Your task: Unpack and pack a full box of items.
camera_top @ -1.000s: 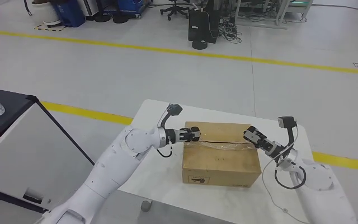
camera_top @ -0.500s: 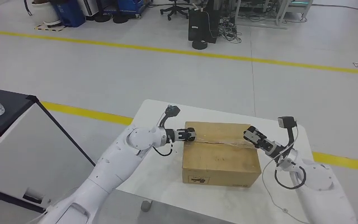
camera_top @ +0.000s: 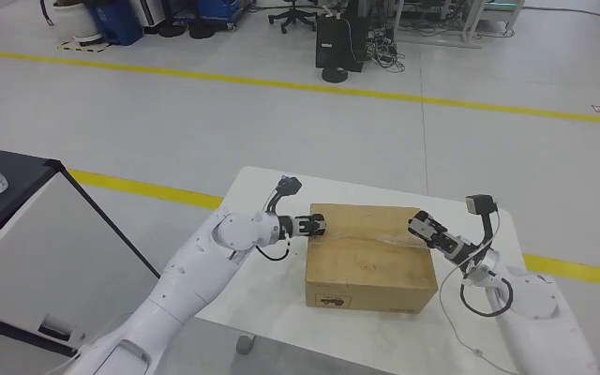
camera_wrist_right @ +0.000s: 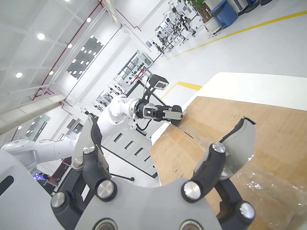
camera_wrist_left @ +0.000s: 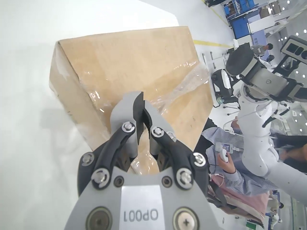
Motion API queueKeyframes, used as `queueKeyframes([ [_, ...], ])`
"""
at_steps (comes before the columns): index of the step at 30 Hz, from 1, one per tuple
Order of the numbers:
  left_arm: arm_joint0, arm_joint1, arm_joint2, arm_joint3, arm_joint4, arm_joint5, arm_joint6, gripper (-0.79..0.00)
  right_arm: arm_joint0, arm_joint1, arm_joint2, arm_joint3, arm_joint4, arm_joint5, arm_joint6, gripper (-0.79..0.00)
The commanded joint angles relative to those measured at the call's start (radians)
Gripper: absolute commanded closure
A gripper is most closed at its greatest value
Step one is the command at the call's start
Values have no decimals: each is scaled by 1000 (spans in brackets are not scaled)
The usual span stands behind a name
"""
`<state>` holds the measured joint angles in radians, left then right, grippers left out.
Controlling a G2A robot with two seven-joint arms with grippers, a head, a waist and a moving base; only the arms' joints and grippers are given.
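Pinching clear packing tape (camera_wrist_left: pixel 189 80), left gripper's (camera_wrist_left: pixel 140 106) closed fingers could snap it if jerked; right gripper (camera_top: pixel 418 225) gapes empty above brown cardboard box (camera_wrist_left: pixel 134 56).

Cardboard box (camera_top: pixel 370 267): matt brown, smooth faces. Its clear tape (camera_wrist_left: pixel 189 82): glossy, wrinkled plastic film. Desk (camera_top: pixel 272 300): smooth white, faint sheen. Left tool (camera_wrist_left: pixel 141 102): matt grey shell, black rubbery pads (camera_wrist_left: pixel 137 118), bright metal screws (camera_wrist_left: pixel 127 126).
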<state>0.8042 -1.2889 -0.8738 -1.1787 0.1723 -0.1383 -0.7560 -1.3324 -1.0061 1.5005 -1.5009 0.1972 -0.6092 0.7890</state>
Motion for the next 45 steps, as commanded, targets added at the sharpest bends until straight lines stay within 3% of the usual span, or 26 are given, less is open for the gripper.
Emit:
queueKeyframes([
  [1,9,4,-19,-36,1,-6,21,0,0,0,0,0,0,0,0,-785],
  [6,32,14,-53,-106,11,-6,23,0,0,0,0,0,0,0,0,-785],
  [12,58,14,-45,-128,-13,-7,-21,0,0,0,0,0,0,0,0,-785],
  [27,29,-11,-1,17,-27,9,7,0,0,0,0,0,0,0,0,-785],
  [33,37,-10,-7,13,-20,11,-3,0,27,-1,-32,-15,-119,154,-22,-785],
  [39,49,-3,-26,-16,-1,18,-14,0,124,-4,-99,40,-118,339,97,-785],
  [45,73,6,-50,-65,14,21,-14,0,204,-12,-170,142,-93,365,202,-785],
])
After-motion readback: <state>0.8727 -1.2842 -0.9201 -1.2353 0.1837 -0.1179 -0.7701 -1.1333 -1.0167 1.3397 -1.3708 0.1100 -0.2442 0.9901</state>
